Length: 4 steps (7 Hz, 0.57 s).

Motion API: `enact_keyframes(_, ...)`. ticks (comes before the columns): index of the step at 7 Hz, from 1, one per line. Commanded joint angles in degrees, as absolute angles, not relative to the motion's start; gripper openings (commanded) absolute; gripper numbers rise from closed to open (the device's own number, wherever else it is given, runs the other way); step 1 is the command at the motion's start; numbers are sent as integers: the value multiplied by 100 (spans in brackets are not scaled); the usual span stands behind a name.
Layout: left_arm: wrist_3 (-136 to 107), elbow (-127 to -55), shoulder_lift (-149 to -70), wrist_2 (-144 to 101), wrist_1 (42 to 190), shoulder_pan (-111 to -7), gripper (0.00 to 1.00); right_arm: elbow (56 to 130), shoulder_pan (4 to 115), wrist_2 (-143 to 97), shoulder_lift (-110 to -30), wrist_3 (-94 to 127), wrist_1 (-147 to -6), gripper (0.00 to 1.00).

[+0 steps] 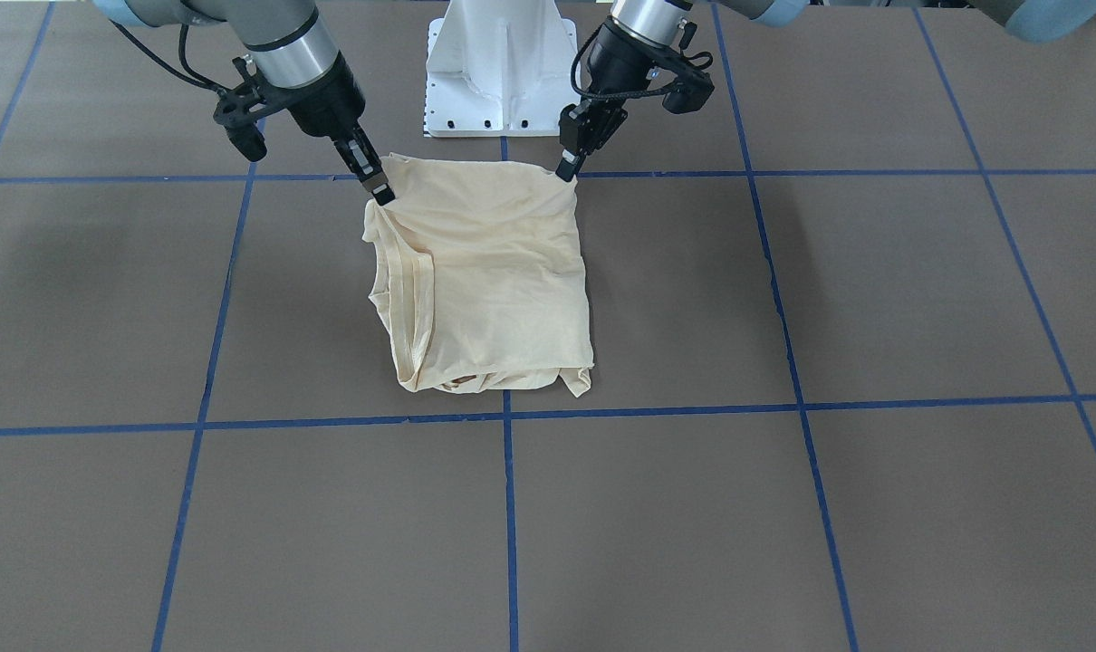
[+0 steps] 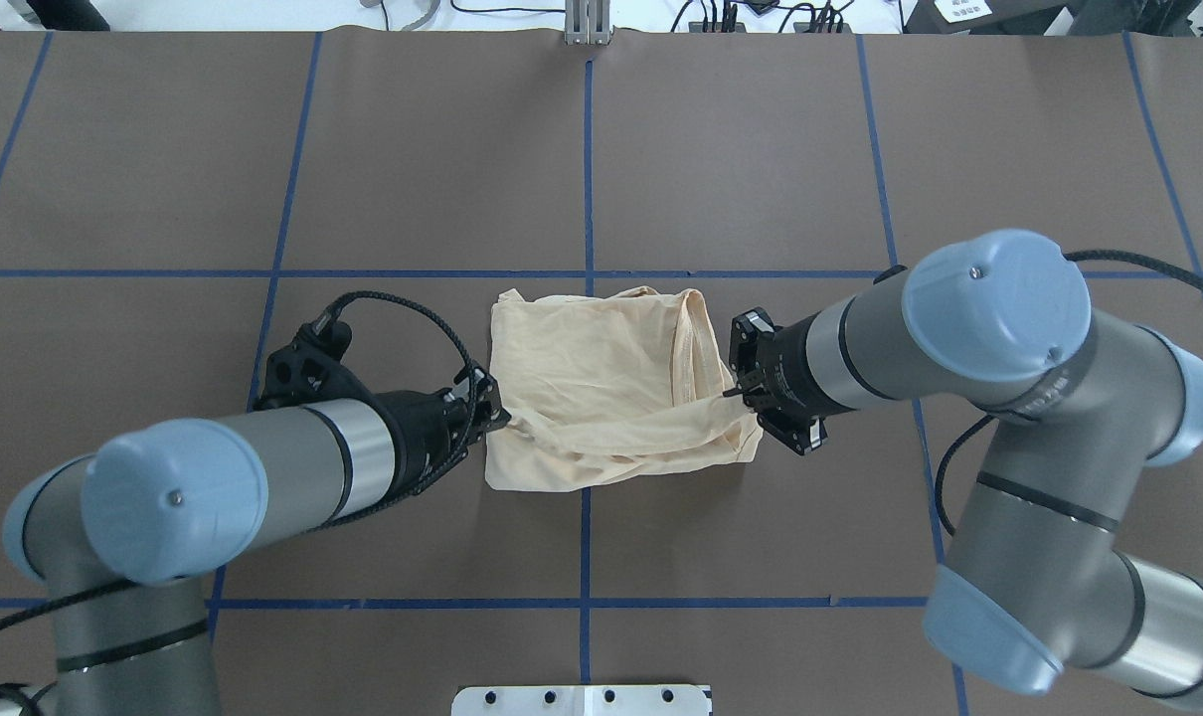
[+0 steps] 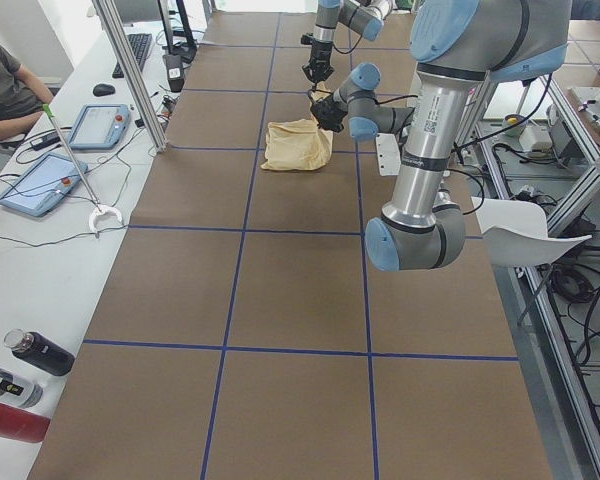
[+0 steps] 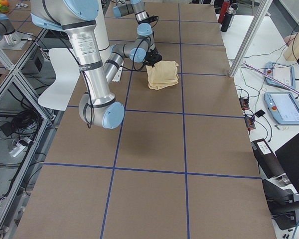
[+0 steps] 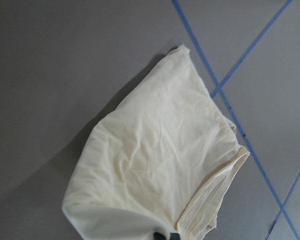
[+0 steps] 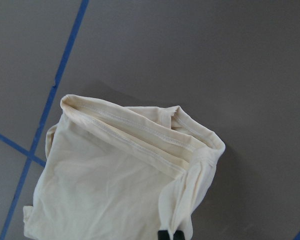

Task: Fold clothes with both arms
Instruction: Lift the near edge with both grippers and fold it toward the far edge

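The pale cream-yellow T-shirt (image 1: 503, 281) lies folded into a rough rectangle at the table's middle, its print hidden. It also shows in the overhead view (image 2: 601, 388) and in both wrist views (image 5: 155, 165) (image 6: 120, 185). My left gripper (image 1: 563, 172) (image 2: 502, 423) is shut on the shirt's corner nearest the robot on my left side. My right gripper (image 1: 381, 193) (image 2: 733, 394) is shut on the opposite near corner. Both corners are lifted high, and the cloth sags between them. The far edge rests on the table.
The white pedestal base (image 1: 501, 72) stands just behind the shirt. Blue tape lines (image 1: 509, 417) grid the brown table. In the exterior left view a side desk holds tablets (image 3: 40, 185), bottles (image 3: 40, 352) and a seated operator (image 3: 5, 90). An aluminium post (image 4: 246, 40) stands by the table's edge.
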<state>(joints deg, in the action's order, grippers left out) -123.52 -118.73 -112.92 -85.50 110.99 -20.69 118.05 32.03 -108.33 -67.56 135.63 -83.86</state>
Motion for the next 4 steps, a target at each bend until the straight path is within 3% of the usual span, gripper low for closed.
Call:
enact_keyframes(1, -11928, -11280, -11522, -8719, 11135, -2626, 0, 10912, 3498, -10969, -6234, 13404, -8350, 0)
enact_keyframes(4, -11804, -10331, -11839, -8710, 11606, -2873, 0, 10041, 3638, -11135, -6038, 13210, -7748, 0)
